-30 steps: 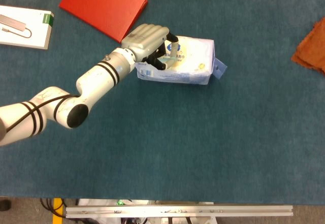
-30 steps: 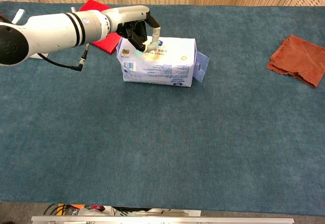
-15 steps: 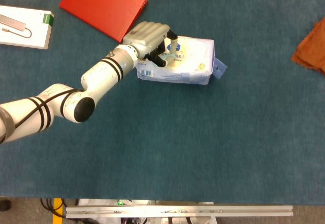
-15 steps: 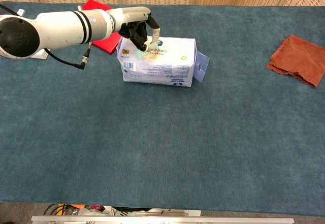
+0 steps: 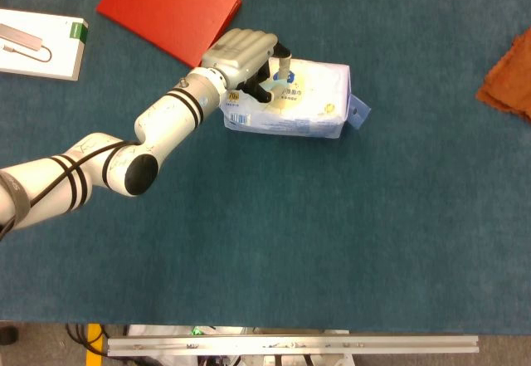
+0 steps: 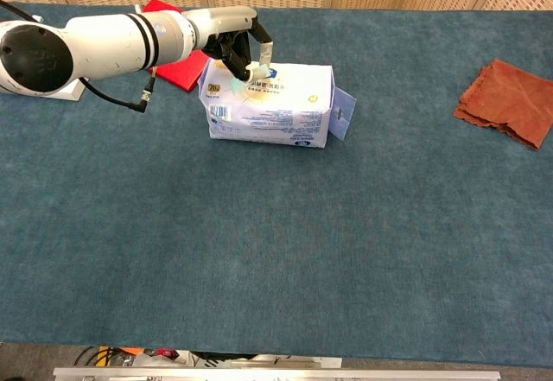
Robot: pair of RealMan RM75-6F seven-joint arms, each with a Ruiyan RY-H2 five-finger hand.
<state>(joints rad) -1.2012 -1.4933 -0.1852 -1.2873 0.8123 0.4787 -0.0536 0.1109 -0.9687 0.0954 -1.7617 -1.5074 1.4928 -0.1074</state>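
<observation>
My left hand (image 5: 243, 57) sits at the upper left of the head view, over the left end of the tissue pack (image 5: 299, 100). My fingers (image 6: 244, 51) are curled down onto the pack's top face; from the chest view the tips touch the wrapper near the middle of its back part, but I cannot tell whether they pinch anything there.

Tissue pack: pale blue-white wrapper, lying flat on the bench (image 5: 332, 241), upper centre of the head view, a small blue tab sticking out at its right end. It lies just right of the red folder (image 5: 170, 9), apart from it.

White box (image 5: 41, 44) with a green stripe at the far left edge of the head view, well apart from the pack. Rust-orange cloth (image 6: 508, 102) at the right edge of the chest view, well apart too.

My right hand shows in neither view.
</observation>
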